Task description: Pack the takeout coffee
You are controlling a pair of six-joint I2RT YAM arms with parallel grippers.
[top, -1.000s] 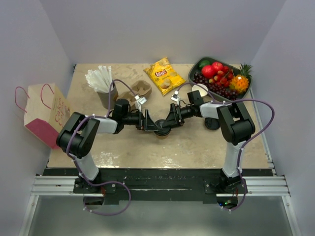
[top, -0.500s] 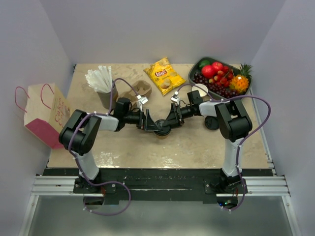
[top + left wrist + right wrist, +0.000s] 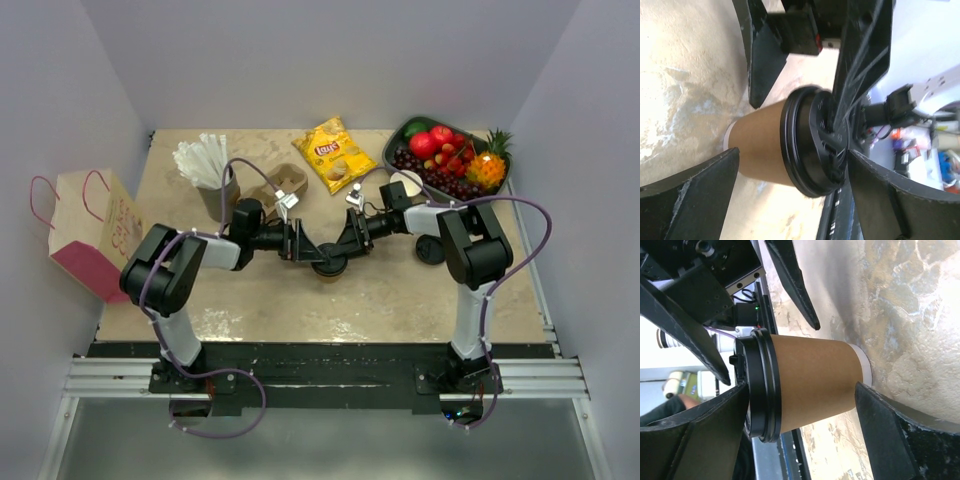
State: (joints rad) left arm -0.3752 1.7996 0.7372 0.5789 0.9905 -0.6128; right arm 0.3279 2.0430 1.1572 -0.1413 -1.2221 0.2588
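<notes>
**Both grippers are bracketing the cup; neither is gripping it yet.**

The takeout coffee point(image 3: 330, 266) is standing upright on the table point(image 3: 400, 300), straight toward the arm bases from the chip bag point(image 3: 335, 153). The left gripper point(image 3: 792, 155) and right gripper point(image 3: 800, 386) are both holding their fingers wide apart, with the cup between them and no clamping visible. Recommended: one gripper should be closing on the tan wall point(image 3: 815, 382) below the lid point(image 3: 815, 145) (a squeeze on the lid risks popping it off) while the other is backing clear. The cup should then be travelling level to the paper bag point(image 3: 88, 235), which is sitting far left of the chip bag and is the likely destination. Against the earlier frames, the cup is keeping its spot. Both arms' elbow links are shifting slightly, and the grippers are remaining at the cup.
</notes>
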